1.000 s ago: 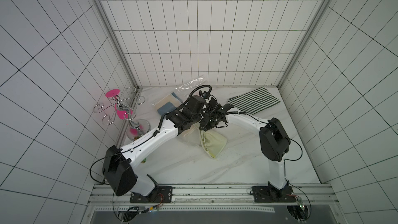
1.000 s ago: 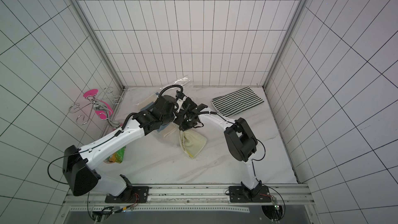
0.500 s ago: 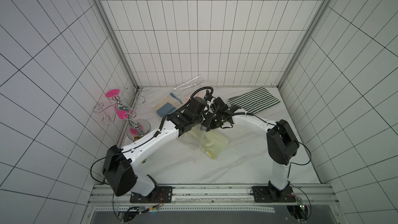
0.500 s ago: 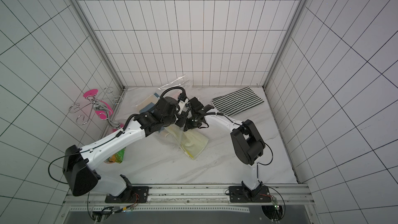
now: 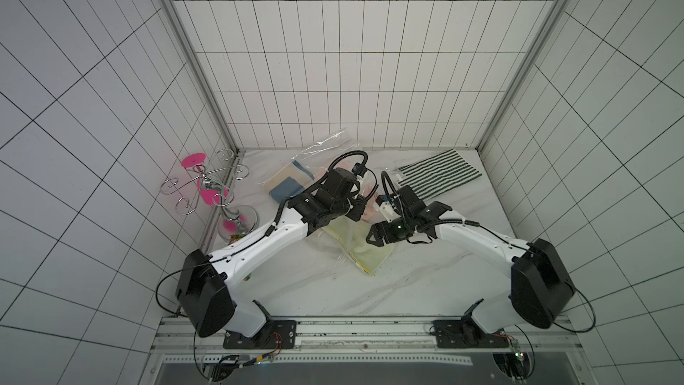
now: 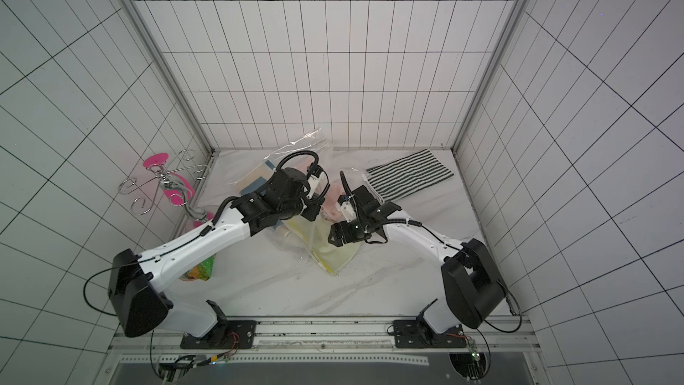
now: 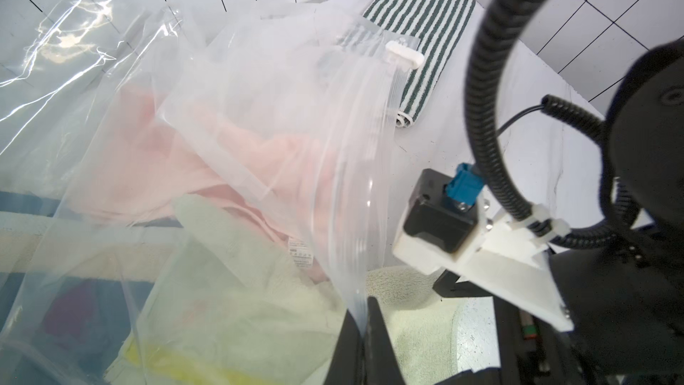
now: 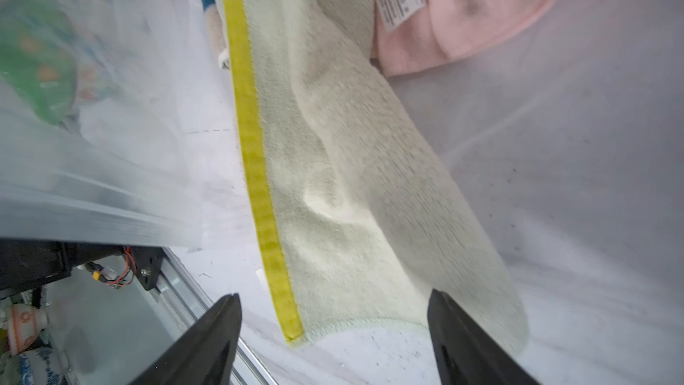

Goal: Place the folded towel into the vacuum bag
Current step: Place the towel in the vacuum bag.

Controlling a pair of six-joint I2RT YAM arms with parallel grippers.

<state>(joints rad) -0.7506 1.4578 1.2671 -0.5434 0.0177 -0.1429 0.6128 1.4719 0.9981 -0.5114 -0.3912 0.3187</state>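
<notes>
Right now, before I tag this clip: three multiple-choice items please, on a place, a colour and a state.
1. Where on the table is the striped towel? A near left corner; B far right corner, outside the bag; C middle.
2. Colour of the band along the pale towel's edge? A blue; B yellow; C black.
3. The right gripper is: A shut on the pale towel; B shut on the bag; C open, empty.
B: it lies by the far right walls in both top views. B: the right wrist view shows yellow. C: its fingers stand wide apart.
</notes>
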